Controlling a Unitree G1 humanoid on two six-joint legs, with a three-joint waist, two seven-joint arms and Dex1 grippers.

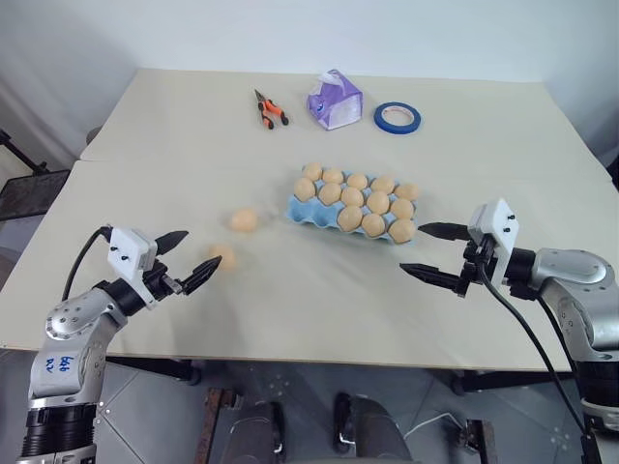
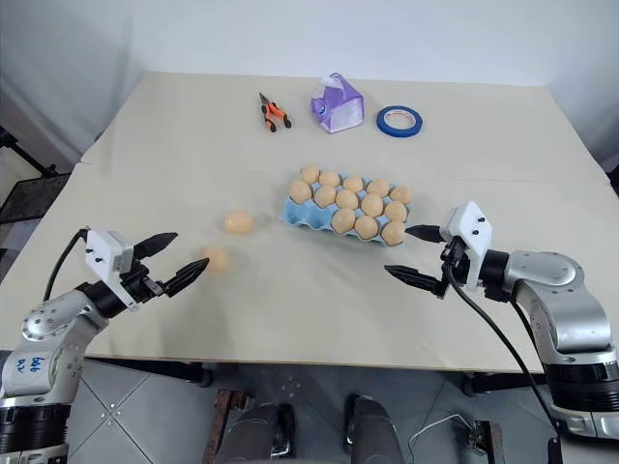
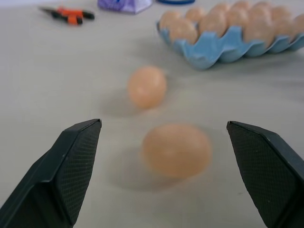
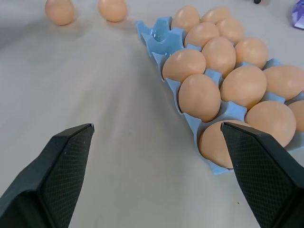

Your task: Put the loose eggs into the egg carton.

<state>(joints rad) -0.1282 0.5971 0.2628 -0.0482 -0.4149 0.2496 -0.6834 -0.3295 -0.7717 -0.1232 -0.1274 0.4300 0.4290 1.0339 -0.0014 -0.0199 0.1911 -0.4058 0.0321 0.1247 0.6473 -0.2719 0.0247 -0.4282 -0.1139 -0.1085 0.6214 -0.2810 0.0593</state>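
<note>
Two loose eggs sit on the beige table, left of centre in the head view: one egg further up, the nearer egg just below it and slightly left. The left gripper hovers at the lower left with its two black fingers spread wide, holding nothing; in the left wrist view the nearer egg lies between and just ahead of the fingertips, not touched by either.

The light blue egg carton lies right of centre, nearly full of tan eggs; the right wrist view shows an empty cup at its far corner. The right gripper hangs at the lower right, just beside the carton's near corner, jaws wide apart and empty.

Along the upper edge of the table lie orange-handled pliers, a purple tissue pack and a roll of blue tape, well apart from the eggs.
</note>
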